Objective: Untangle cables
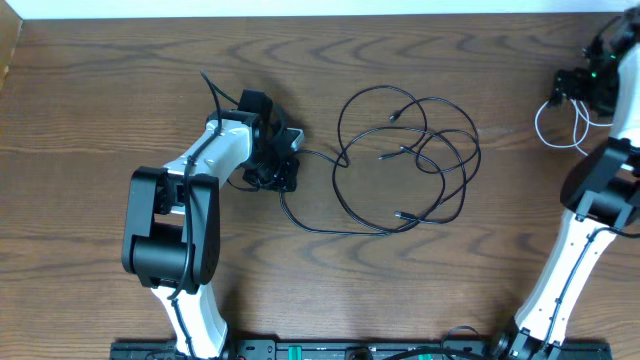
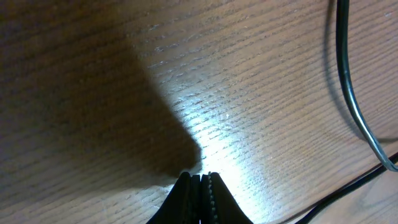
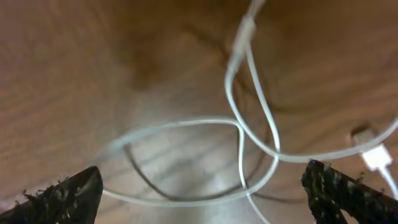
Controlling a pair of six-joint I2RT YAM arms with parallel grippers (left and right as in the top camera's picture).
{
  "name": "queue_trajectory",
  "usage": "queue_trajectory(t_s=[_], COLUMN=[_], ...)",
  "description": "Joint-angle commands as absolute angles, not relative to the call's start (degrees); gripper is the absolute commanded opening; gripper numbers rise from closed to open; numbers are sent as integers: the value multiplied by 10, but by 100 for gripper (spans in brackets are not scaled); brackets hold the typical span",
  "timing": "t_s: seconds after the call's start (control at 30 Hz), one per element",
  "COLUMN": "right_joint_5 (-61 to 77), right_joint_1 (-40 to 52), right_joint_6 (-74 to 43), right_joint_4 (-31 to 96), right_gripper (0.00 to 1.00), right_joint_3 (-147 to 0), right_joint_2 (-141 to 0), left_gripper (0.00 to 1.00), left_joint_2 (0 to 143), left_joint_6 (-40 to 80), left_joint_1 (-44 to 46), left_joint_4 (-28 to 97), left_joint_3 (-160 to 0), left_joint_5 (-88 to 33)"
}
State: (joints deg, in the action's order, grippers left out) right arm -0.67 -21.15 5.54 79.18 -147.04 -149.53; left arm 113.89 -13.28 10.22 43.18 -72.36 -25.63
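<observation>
Overhead shows black cables (image 1: 437, 165) looped together, white cable (image 1: 539, 125) well apart.

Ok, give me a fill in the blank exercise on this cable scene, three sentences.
1. The cable lying beneath the open right pincer is ____ in colour.
2. The left pincer is ____, with no cable seen between its fingers.
3. In the overhead view the black cables lie nearer the ____ arm.
Missing words: white; shut; left.

Cable tangle (image 1: 432, 160) at table (image 1: 100, 100) centre, left claw (image 2: 200, 178) beside it; lone cable (image 3: 186, 122) beneath right claw (image 3: 202, 177).
</observation>
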Motion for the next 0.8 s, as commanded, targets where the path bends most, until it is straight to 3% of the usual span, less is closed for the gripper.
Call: queue_trajectory(t_s=[0.0,0.77], right_joint_5=[-63,-104], right_joint_1=[-192,-205], right_joint_6=[69,69], right_joint_4=[776,738], right_gripper=[99,98], right_joint_3=[-1472,-1402], right_joint_2=[-1490,-1493], left_gripper=[7,7], left_joint_2=[1134,1134], left_joint_6=[-127,-120], left_joint_1=[101,101], left_joint_4=[432,432], left_joint_3=[-723,-723], left_joint_5=[-264,-264])
